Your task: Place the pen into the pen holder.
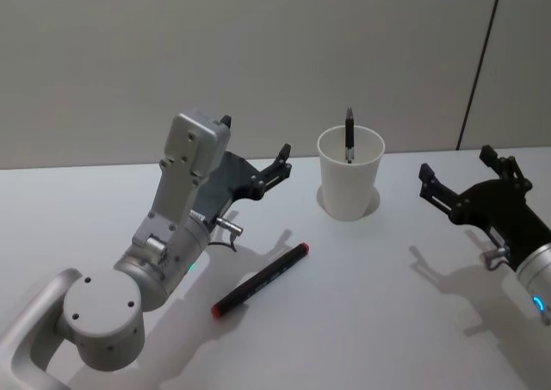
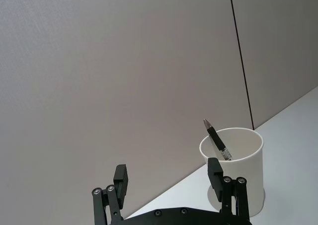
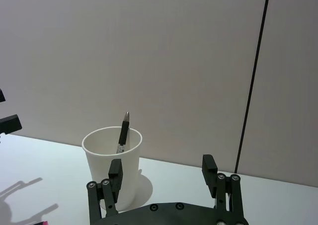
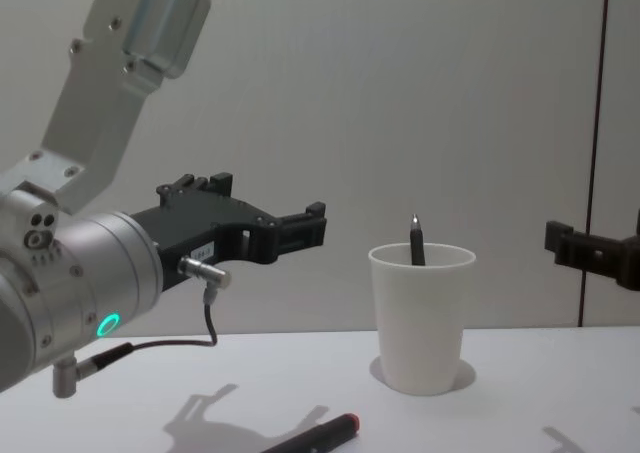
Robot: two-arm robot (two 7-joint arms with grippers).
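Left end effector (image 1: 255, 138) (jaws apart) hovers near upright, seemingly tip-up pen (image 1: 349, 139).

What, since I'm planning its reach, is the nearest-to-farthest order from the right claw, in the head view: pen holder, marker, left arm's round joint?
1. Pen holder, just left of the right claw.
2. Marker, lying centre front.
3. Left arm's round joint, far left front corner.

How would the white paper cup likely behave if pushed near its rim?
The paper cup looks thin-walled and light, so it would probably slide or dent. It narrows toward its base and a pen leans inside it, poking above the rim, so a high push may well tip it.
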